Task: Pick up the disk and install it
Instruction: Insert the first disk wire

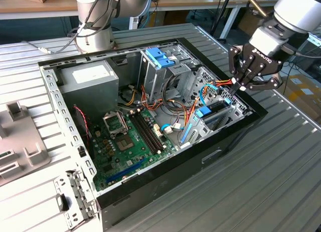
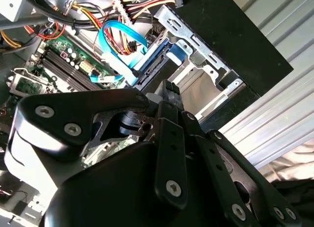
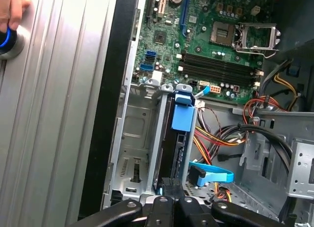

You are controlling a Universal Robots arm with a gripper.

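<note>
The end effector point(image 1: 243, 86), at the right of the exterior view, has its fingertips pinched together against the end of the disk point(image 3: 172, 148). The disk stands on edge in the drive bay point(image 3: 132, 153) at lower centre of the first wrist view, largely inserted. Judgement: push straight along the rails, clear of the blue cable point(image 3: 211, 175).

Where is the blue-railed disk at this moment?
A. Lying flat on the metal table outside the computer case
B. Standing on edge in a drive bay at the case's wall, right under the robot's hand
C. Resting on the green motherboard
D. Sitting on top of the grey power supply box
B: in the first wrist view the disk stands on edge in the metal bay by the case's black wall, with the hand at its end.
</note>
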